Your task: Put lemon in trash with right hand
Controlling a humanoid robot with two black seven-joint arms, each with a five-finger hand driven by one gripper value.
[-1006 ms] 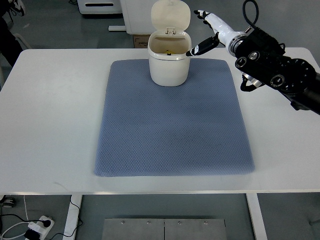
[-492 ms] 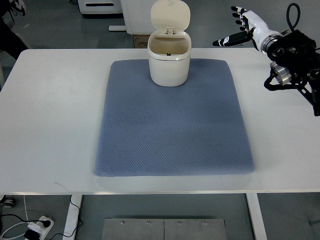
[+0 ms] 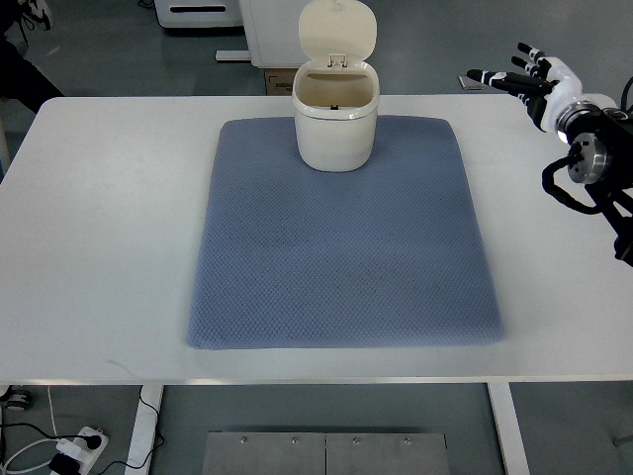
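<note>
The right arm is cut off by the picture's right edge beyond the wrist. The inside of the trash bin, at the mat's far edge, shows only its upper walls; its bottom and contents are hidden by the rim. The table loses its near right corner to the frame.

Bright, even light (soft shadows), sharp.
</note>
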